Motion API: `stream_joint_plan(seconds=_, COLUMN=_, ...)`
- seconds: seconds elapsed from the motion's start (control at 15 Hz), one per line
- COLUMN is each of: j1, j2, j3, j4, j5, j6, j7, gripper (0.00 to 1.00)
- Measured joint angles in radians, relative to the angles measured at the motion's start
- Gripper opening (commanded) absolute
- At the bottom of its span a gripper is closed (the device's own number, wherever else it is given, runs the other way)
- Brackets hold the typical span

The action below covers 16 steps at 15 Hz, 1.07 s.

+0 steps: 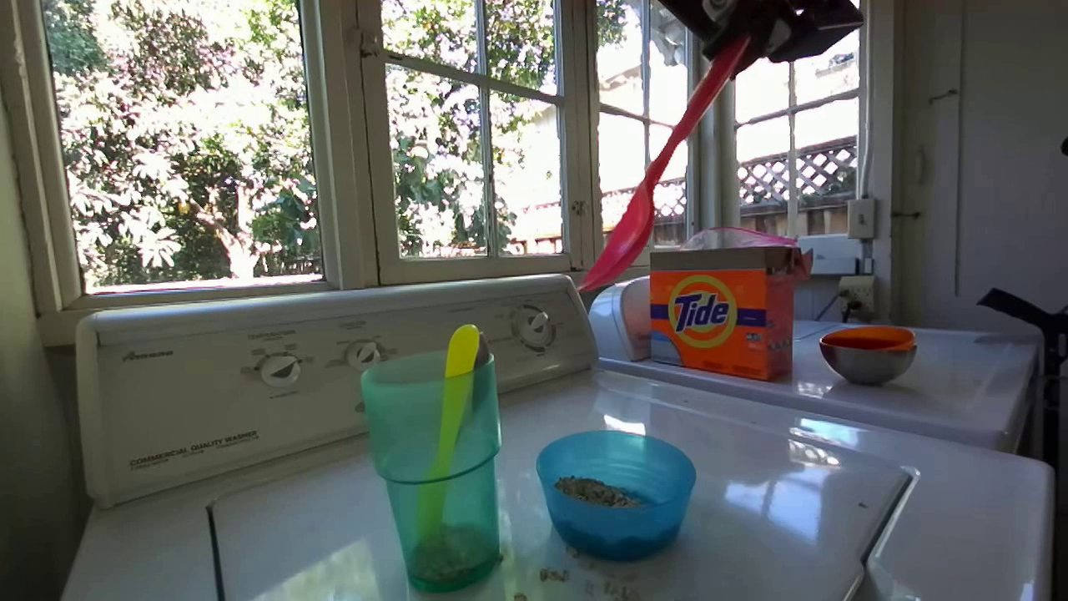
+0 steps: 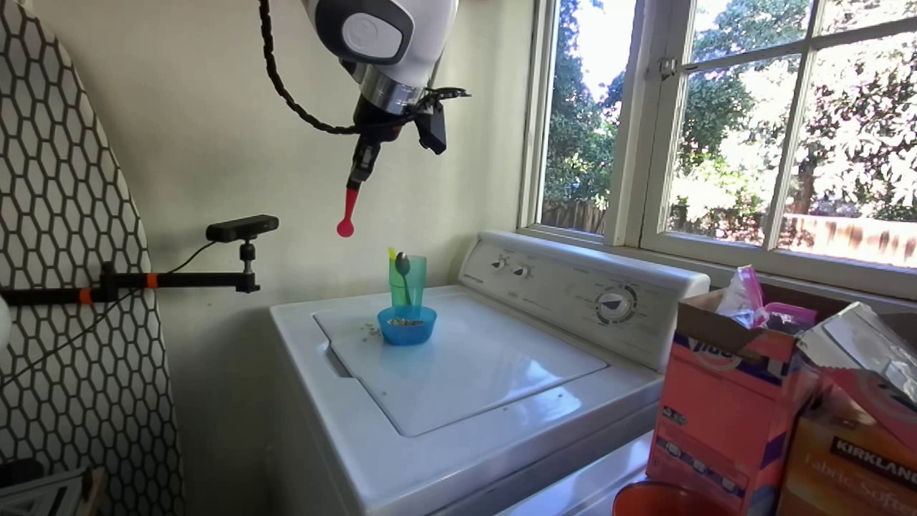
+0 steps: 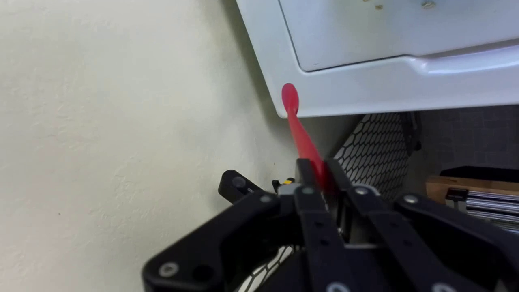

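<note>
A: Where is the red spoon held?

B: In mid-air, higher than the top of the washer. Tilted, bowl end pointed down. Whether it is placed over the washer can't be told.

A: Gripper?

B: Clamped on the handle end. Per the wrist view, jaws are drawn nearly together, parted only by the handle.

A: What's set on the washer?

B: Green cup and blue bowl, a gap seen between them in an exterior view. Grey-brown bits are piled in the bowl; some are scattered beside it. By the wrist view only a corner of the washer and a few bits are caught.

A: Cup contents?

B: A yellow utensil is stood in it. So is a metal spoon, clearly seen in an exterior view.

A: Farther out?

B: Tide box is set on the neighbouring white top. An orange bowl is nested in a grey bowl there. Softener box is shown in an exterior view alone. A camera and hex-patterned board are caught in an exterior view and the wrist view.
</note>
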Motion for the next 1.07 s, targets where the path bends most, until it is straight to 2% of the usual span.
stream_joint_plan(seconds=0.13, j1=0.133, j2=-0.052, j3=-0.115, j4=-0.006, j5=-0.076, j6=-0.002, j7=0.002, gripper=0.03)
stream_joint_plan(seconds=0.2, j1=0.175, j2=-0.070, j3=-0.164, j4=-0.009, j5=-0.103, j6=-0.002, j7=0.002, gripper=0.03)
stream_joint_plan(seconds=0.47, j1=0.258, j2=-0.099, j3=-0.312, j4=-0.016, j5=-0.213, j6=0.000, j7=0.001, gripper=0.03)
stream_joint_plan(seconds=0.53, j1=0.267, j2=-0.100, j3=-0.338, j4=-0.016, j5=-0.230, j6=0.003, j7=0.001, gripper=0.03)
stream_joint_plan(seconds=0.6, j1=0.271, j2=-0.097, j3=-0.359, j4=-0.017, j5=-0.231, j6=0.011, j7=0.003, gripper=0.11)
stream_joint_plan(seconds=0.8, j1=0.222, j2=-0.043, j3=-0.365, j4=-0.017, j5=-0.177, j6=0.013, j7=0.007, gripper=0.11)
stream_joint_plan(seconds=0.87, j1=0.215, j2=-0.026, j3=-0.362, j4=-0.015, j5=-0.170, j6=0.013, j7=0.007, gripper=0.03)
stream_joint_plan(seconds=0.93, j1=0.213, j2=-0.013, j3=-0.360, j4=-0.013, j5=-0.164, j6=0.013, j7=0.007, gripper=0.03)
stream_joint_plan(seconds=1.07, j1=0.167, j2=0.012, j3=-0.321, j4=-0.015, j5=-0.128, j6=0.014, j7=-0.006, gripper=0.03)
